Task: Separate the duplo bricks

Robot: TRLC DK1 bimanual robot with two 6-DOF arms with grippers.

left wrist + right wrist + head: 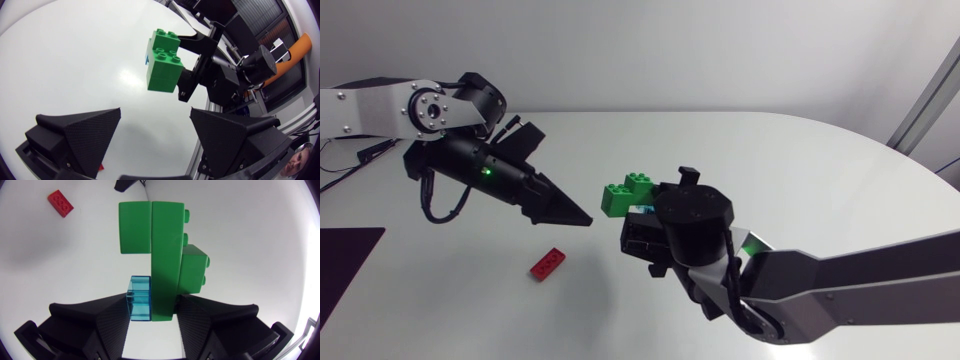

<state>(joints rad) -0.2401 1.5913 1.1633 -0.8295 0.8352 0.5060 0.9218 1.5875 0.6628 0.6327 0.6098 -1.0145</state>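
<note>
Right arm: matte black right gripper (152,300) clamped on one brick stack (165,245), clear of the white table (800,180).
Stack count: three green plastic pieces by the seams; one translucent blue plastic brick (140,302) between the fingers.
Loose: one flat red plastic brick (549,262) lying on the table.
Left arm: matte black left gripper (155,111) spread, empty, facing the stack.

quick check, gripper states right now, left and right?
Left gripper: open, holding nothing.
Right gripper: closed on the green-and-blue brick stack.
</note>
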